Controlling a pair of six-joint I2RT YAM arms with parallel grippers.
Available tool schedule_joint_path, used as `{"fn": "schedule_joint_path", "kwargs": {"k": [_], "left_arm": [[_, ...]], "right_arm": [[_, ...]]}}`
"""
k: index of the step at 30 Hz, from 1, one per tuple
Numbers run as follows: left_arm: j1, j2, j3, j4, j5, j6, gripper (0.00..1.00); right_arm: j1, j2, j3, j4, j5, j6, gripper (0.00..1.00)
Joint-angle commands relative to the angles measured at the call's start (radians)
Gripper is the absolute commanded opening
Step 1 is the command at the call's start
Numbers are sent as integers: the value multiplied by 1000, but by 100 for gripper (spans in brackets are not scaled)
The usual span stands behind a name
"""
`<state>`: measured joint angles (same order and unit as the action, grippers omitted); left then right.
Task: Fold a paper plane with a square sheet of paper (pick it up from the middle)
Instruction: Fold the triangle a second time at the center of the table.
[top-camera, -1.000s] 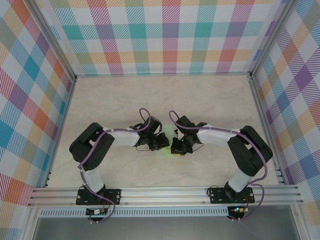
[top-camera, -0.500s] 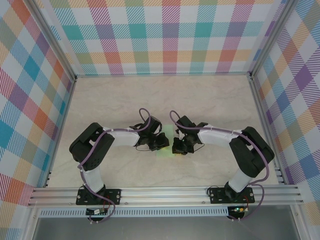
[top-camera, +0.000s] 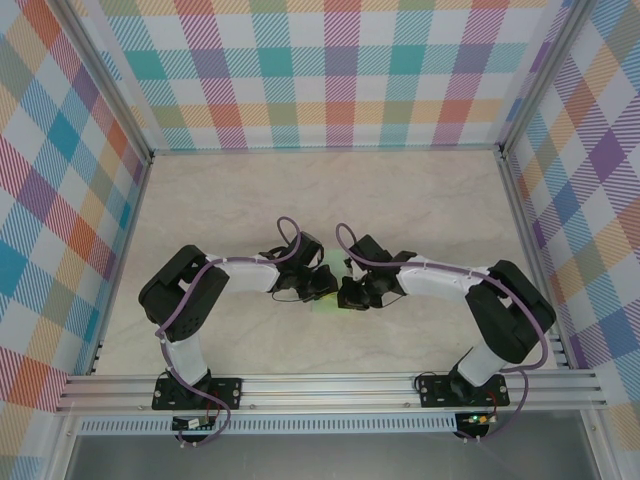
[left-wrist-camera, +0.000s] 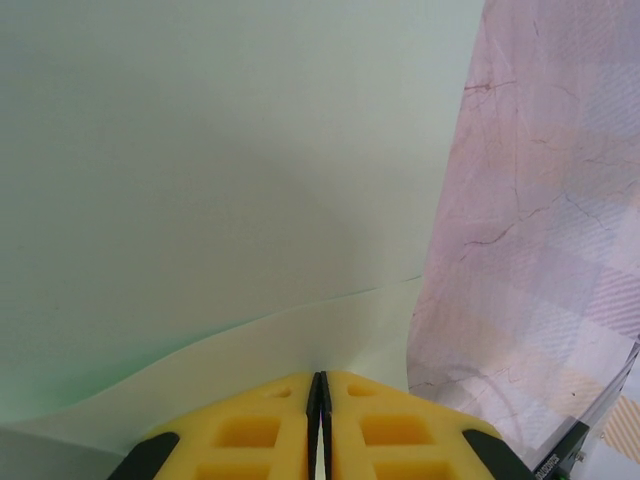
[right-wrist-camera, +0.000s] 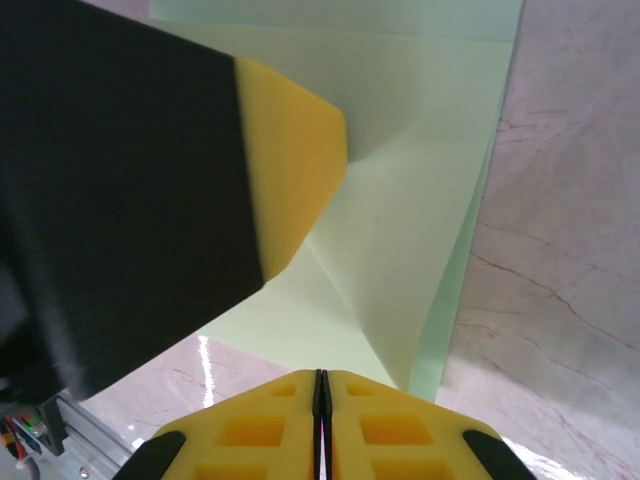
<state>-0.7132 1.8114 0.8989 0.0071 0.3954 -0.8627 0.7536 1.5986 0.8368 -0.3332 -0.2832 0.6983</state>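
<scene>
On the marble-look table (top-camera: 420, 200), the partly folded square sheet of paper (left-wrist-camera: 200, 180) sits mid-table between left gripper (left-wrist-camera: 318, 378) and right gripper (right-wrist-camera: 320, 375), both shut; light, limp and crease-prone, it is probably best held beside the fold.

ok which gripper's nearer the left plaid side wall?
Left. The left gripper is at the sheet of paper's left side, toward that wall. The right gripper faces it from the sheet's right side, slightly farther off. Both are mid-table, well clear of the wall.
</scene>
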Motion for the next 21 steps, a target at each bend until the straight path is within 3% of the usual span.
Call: {"fn": "schedule_joint_path", "kwargs": {"k": [1, 21], "left_arm": [[-1, 28, -10, -54, -47, -18, 12], [6, 18, -13, -36, -42, -27, 14]], "right_arm": [[5, 26, -11, 14, 18, 12, 11], [4, 50, -11, -23, 71, 22, 10]]}}
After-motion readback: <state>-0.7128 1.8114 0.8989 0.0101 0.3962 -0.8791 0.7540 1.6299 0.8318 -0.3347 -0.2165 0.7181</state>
